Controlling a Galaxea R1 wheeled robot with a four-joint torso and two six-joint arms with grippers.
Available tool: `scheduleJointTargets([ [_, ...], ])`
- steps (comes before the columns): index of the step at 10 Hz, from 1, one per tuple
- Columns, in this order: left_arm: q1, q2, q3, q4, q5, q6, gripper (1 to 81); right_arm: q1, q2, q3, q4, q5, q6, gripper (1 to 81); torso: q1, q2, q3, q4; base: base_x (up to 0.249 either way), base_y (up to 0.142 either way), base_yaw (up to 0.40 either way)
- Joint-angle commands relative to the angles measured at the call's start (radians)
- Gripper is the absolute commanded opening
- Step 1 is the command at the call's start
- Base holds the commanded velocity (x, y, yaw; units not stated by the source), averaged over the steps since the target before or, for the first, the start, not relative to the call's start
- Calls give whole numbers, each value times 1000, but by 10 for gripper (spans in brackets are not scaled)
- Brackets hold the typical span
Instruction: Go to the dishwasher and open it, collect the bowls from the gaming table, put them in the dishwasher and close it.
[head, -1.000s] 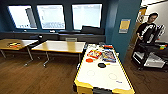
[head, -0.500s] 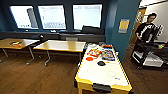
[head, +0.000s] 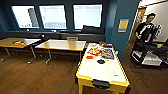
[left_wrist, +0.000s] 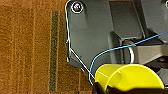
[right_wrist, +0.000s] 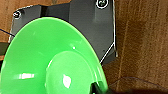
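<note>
The yellow bowl (left_wrist: 127, 77) sits at the left pincer (left_wrist: 100, 88), large in the left wrist view, above brown wood floor (left_wrist: 27, 50). The green bowl (right_wrist: 50, 60) sits likewise at the right pincer (right_wrist: 98, 88) in the right wrist view, tilted so its inside faces the camera. Each bowl appears gripped at its rim by a dark part at the picture's edge, though the fingers themselves are too hidden to be sure; I judge each pincer to be holding its bowl rather than merely near it.

In the head view the gaming table (head: 102, 67) stands just ahead, its white top ringed in yellow, a black slot at the near end. At its far end lie coloured boxes (head: 101, 52), a red disc (head: 89, 57) and a dark disc (head: 101, 61). No bowl can be seen on that tabletop. Two wooden tables (head: 61, 45) stand to the left under the windows, and a person (head: 147, 27) stands by a cart (head: 150, 53) in the doorway at right.

Progress, as a judgement: collecting looks done, since both bowls are off the tabletop and in hand. Left to do are carrying them to the dishwasher, loading and closing it. Whether it already stands open cannot be told from here.
</note>
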Motion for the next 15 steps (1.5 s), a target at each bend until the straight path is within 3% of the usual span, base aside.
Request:
scheduleJointTargets([
  [1,-35,-14,-5,10,63,4,10,31,-22,-10,-16,-53,-4,10,1,0,0,0,-148,0,0],
  [15,-30,-7,-5,22,61,4,10,33,-3,-15,-25,-56,-4,10,1,0,0,0,-140,0,0],
])
